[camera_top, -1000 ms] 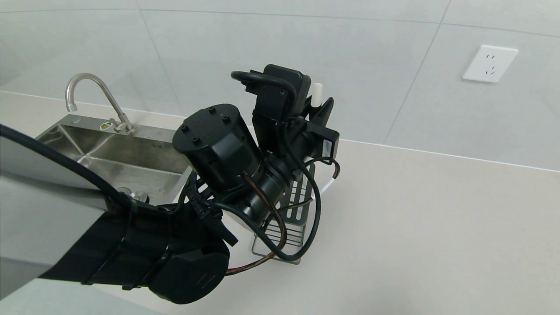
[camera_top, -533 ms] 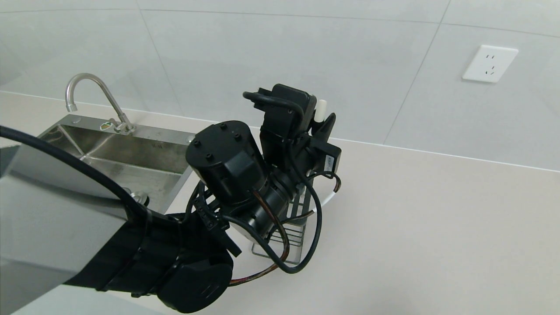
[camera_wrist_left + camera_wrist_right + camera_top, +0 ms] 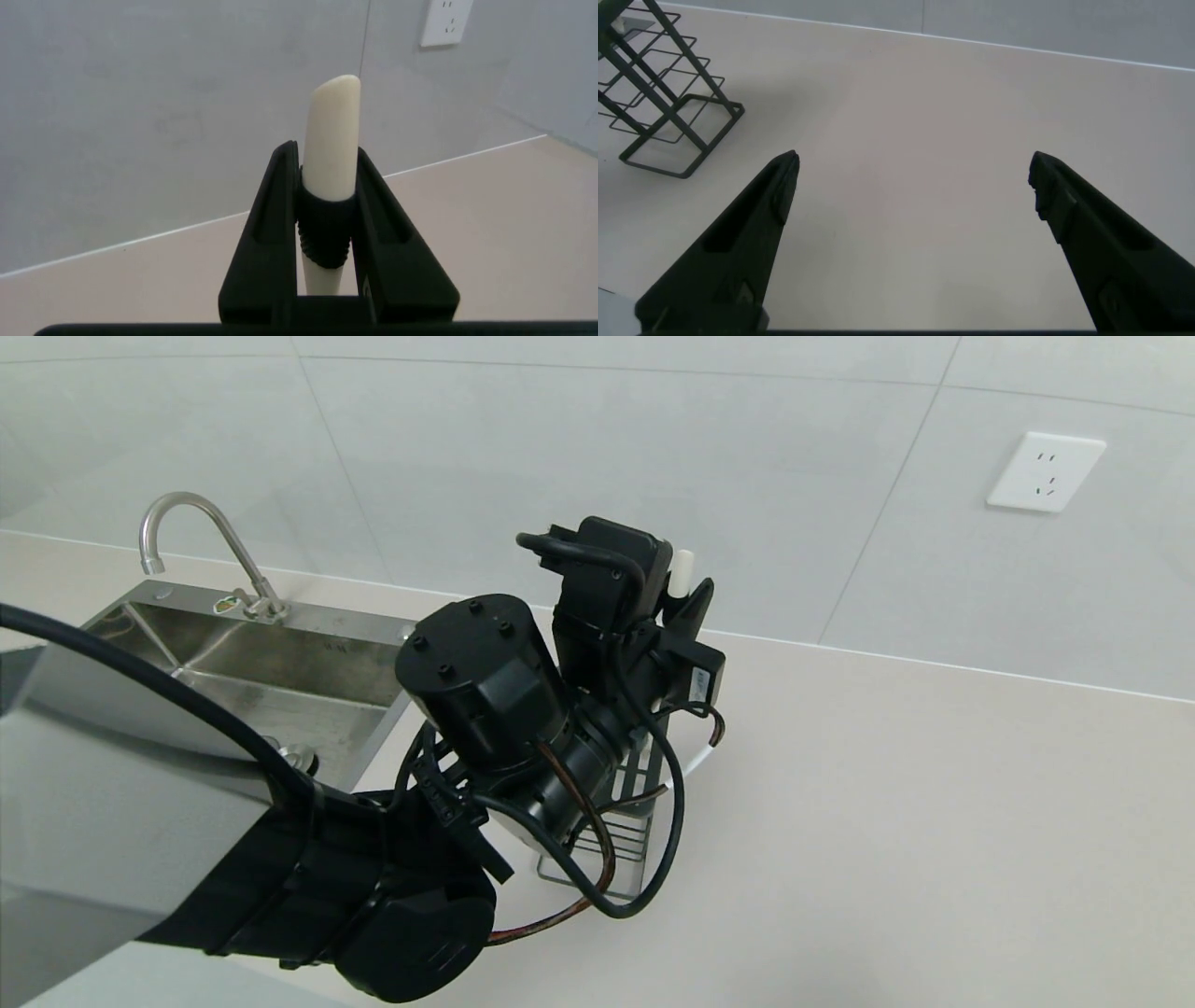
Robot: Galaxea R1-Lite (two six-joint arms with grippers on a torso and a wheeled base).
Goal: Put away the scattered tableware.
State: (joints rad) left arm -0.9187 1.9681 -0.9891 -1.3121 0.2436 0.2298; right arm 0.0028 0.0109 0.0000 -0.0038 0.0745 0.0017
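Observation:
My left gripper [image 3: 688,590] is shut on the cream-white handle [image 3: 685,566] of a utensil, which sticks up past the fingertips. It hangs above a dark wire rack [image 3: 620,831] on the counter, beside the sink. The arm hides the utensil's lower end and most of the rack. A white sleeve shows on one of the arm's cables. In the left wrist view the handle [image 3: 333,131] stands clamped between the black fingers [image 3: 280,201] of the gripper [image 3: 329,177]. My right gripper [image 3: 912,177] is open over bare counter, with the rack [image 3: 665,101] off to one side.
A steel sink [image 3: 280,665] with a curved faucet [image 3: 189,515] lies at the left of the counter. A tiled wall with a white socket [image 3: 1046,471] rises behind. The beige counter [image 3: 934,821] stretches open to the right of the rack.
The left arm came down and slightly right with the handle in its grip a second ago; over the last half second it has hardly moved.

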